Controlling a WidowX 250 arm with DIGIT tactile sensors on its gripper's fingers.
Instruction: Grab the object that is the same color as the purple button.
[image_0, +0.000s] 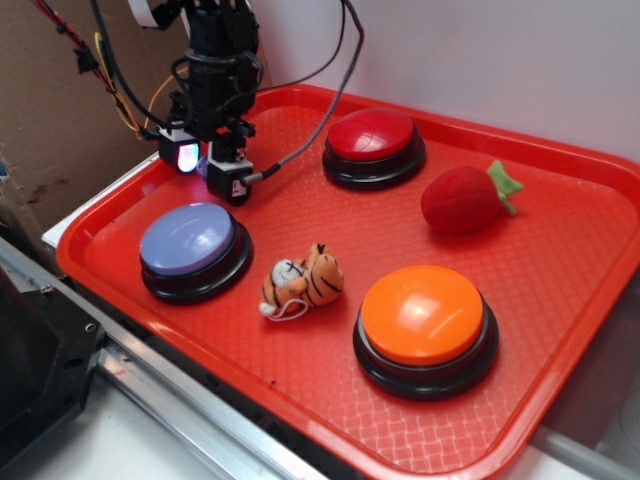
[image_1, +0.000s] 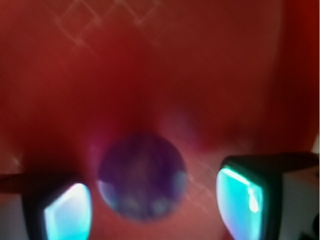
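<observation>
blurred purple ball (image_1: 141, 176) between open gripper (image_1: 152, 202) fingers, edges indistinct

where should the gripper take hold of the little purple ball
Across its widest middle, coming straight down from above. The purple ball is round and sits on the red tray between the open fingers, so the gripper only needs to close on its two sides.
</observation>
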